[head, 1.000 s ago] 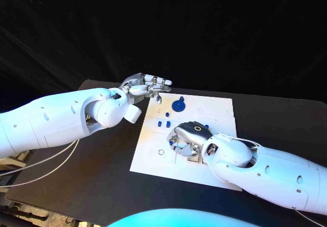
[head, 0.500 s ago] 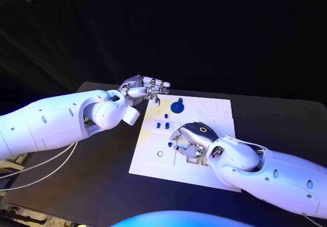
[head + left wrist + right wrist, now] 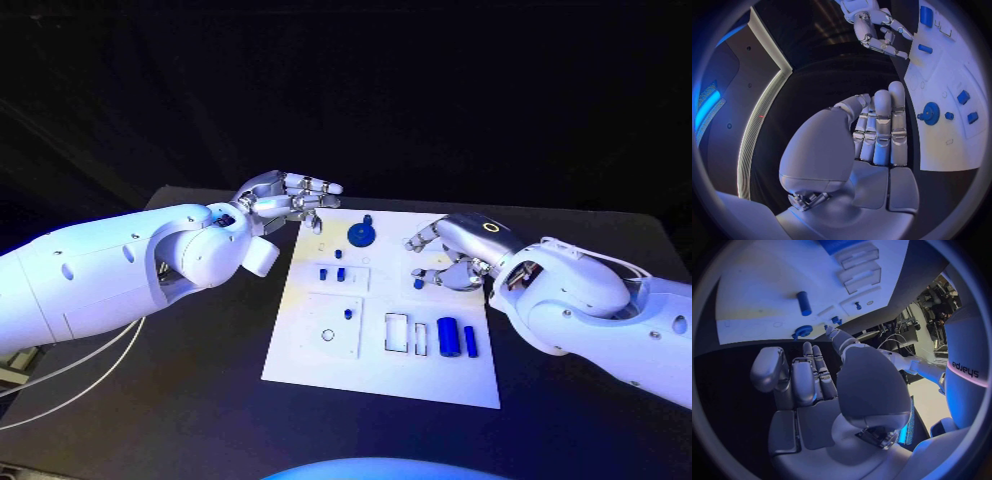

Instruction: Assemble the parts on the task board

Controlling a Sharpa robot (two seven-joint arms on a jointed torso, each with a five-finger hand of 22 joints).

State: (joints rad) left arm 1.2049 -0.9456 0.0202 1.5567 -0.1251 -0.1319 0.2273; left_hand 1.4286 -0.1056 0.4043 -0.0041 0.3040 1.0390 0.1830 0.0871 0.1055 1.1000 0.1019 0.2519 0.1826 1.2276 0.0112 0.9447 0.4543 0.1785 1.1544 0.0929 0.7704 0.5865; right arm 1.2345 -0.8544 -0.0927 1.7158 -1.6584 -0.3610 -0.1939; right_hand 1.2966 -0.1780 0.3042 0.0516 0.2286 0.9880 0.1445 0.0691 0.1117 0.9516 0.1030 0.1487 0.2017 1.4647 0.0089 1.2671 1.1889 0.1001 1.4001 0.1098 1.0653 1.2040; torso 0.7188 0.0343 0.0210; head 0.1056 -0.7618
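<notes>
The board [image 3: 378,365], a white plate, lies in the middle of the black table [image 3: 173,400]. On its far part sits a round blue gear [image 3: 361,234]. Nearer, toward the left, two small blue pegs [image 3: 332,273] stand side by side. Near the right edge two blue cylinders [image 3: 459,337] lie side by side, just right of two narrow slots [image 3: 404,333]. A square recess with a small ring [image 3: 327,335] sits in the near-left part.

The left hand [image 3: 289,194] hangs over the board's far-left corner, its fingers curled in on nothing, clear of the gear just beside it. In the left wrist view the fingers [image 3: 879,130] lie together, nothing between them and the thumb.

The right hand [image 3: 454,255] is over the board's right side, beyond the cylinders; a small blue part [image 3: 420,283] shows at its fingertips, but whether it is pinched or merely stands beneath them I cannot tell. In the right wrist view the fingers [image 3: 814,375] bend toward the palm and no part is seen in them.

A second ago the right hand was low over the near middle of the board, covering the slots; it has since lifted and moved far and right, baring the slots and the two cylinders. The left hand has kept its pose.
</notes>
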